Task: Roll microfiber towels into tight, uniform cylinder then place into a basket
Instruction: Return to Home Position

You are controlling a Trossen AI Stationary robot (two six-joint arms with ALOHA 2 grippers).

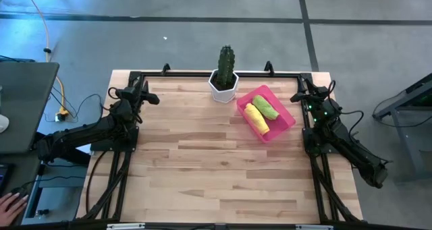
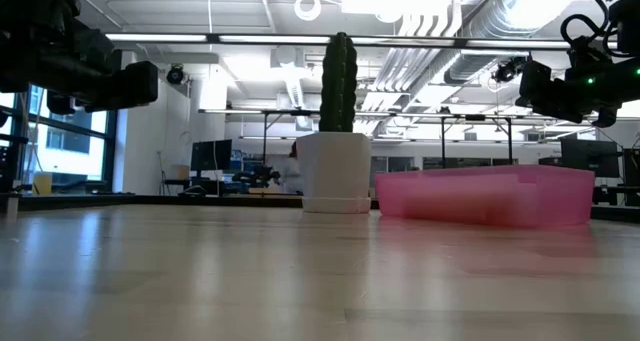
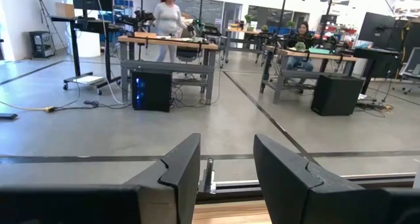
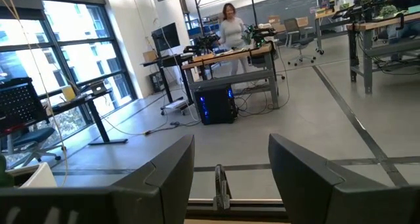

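Observation:
The pink basket [image 1: 286,123] sits at the table's far right and shows in the low view [image 2: 560,196]. A rolled yellow towel [image 1: 256,119] and a rolled lime green towel [image 1: 265,107] lie side by side on its floor. My left gripper [image 1: 150,93] is open and empty at the far left corner, its fingers [image 3: 226,168] pointing past the far edge. My right gripper [image 1: 298,94] is open and empty at the far right corner, right of the basket, and also points past the far edge [image 4: 231,165].
A white hexagonal pot with a cactus [image 1: 224,80] stands at the far edge, just left of the basket. A black frame [image 1: 202,74] runs along the table's far edge and sides. People stand and sit at desks in the room beyond [image 3: 167,20].

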